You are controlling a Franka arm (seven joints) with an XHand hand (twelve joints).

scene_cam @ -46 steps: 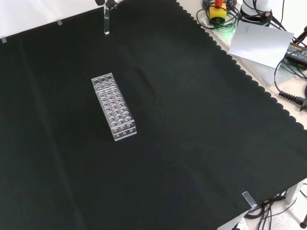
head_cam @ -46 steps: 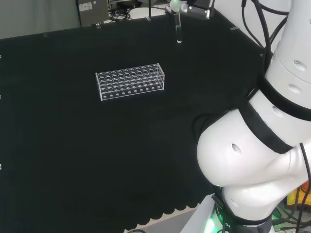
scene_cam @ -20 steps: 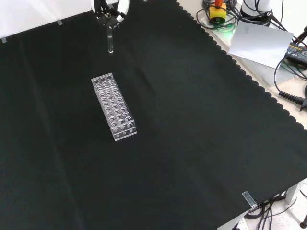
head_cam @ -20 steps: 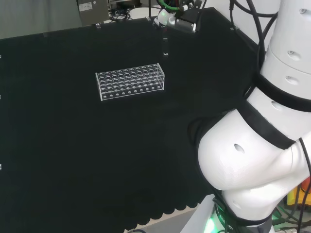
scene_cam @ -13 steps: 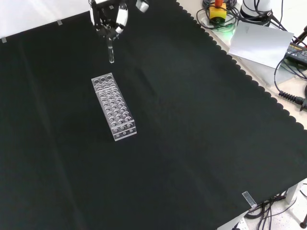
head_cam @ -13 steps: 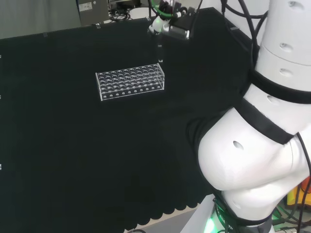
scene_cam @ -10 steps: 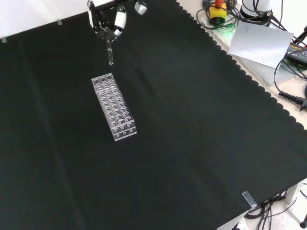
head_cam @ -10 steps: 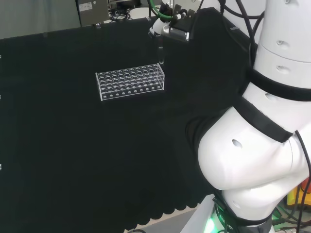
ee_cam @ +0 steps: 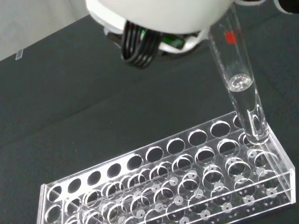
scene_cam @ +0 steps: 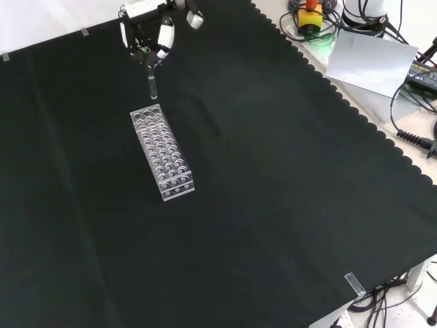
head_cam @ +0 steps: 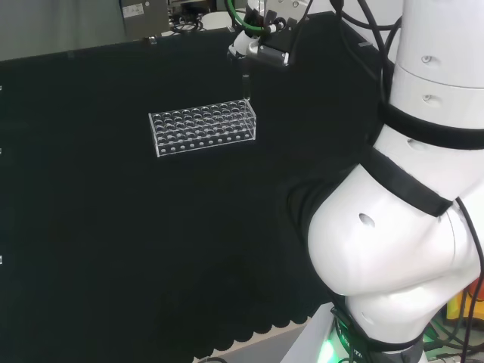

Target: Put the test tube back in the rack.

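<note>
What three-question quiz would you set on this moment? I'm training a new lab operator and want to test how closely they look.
1. True or false: the test tube already stands fully seated in the rack.
2. Over which part of the rack does the tube's lower end hang: A) the middle, B) an end row of holes, C) outside the rack altogether?
3. Fill in: the rack is made of clear ____ and rests on black cloth.

Key
1. False: the hand holds it above the rack, its tip still a little short of the top plate.
2. B.
3. Plastic.
</note>
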